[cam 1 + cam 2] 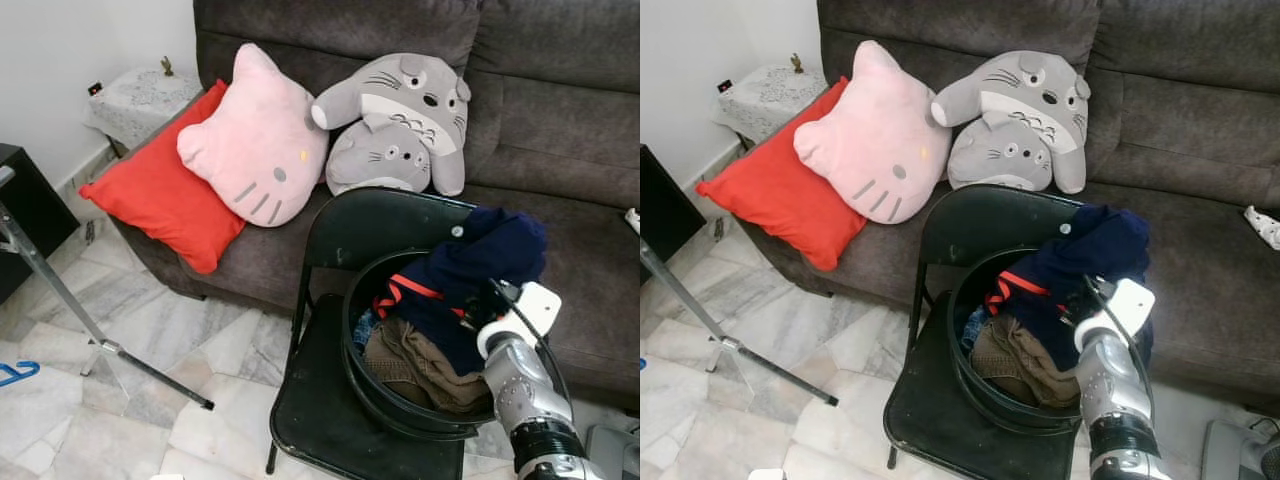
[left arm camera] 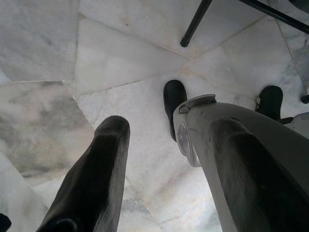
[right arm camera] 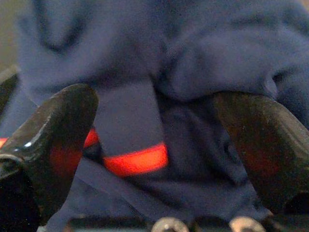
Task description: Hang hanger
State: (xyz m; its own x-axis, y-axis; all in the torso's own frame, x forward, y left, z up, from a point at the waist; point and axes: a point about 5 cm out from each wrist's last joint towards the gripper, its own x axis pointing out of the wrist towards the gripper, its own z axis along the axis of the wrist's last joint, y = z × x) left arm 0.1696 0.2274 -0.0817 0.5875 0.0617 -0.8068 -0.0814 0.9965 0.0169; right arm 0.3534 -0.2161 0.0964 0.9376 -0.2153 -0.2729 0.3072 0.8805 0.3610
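On the seat of a black folding chair (image 1: pixel 330 420), at about 5 o'clock in the head view: one round black basket (image 1: pixel 362 372), holding clothing. Contents: a navy garment with a red stripe (image 1: pixel 470 265), heaped highest and spilling over the basket's rim at 2 o'clock; a brown garment (image 1: pixel 425 368) lying lower toward 6 o'clock; a scrap of blue fabric (image 1: pixel 364 326) against the wall at 9 o'clock. Right claw (image 3: pixel 154 145): fingers spread wide, pressed up to the navy garment with the red stripe lying between them, nothing clamped; the silver right arm (image 1: pixel 525 395) rises from 5 o'clock to the basket's rim. Left claw (image 2: pixel 159 179): hangs over the marble floor (image 2: pixel 120 63), fingers apart and holding nothing, beside the robot's leg. Behind the chair, from 11 to 3 o'clock: a dark grey sofa (image 1: pixel 560 130), carrying a red cushion (image 1: pixel 165 195), a pink cat-face cushion (image 1: pixel 255 145) leaning on it, and two grey plush creatures (image 1: pixel 400 120) stacked one on the other. At 10 o'clock, a small side desk under a lace cloth (image 1: pixel 140 100). At 8 o'clock, a metal stand leg (image 1: pixel 70 300) slanting across the floor, and at the frame edge a blue hanger (image 1: pixel 18 373) up above the floor, well apart from both claws.
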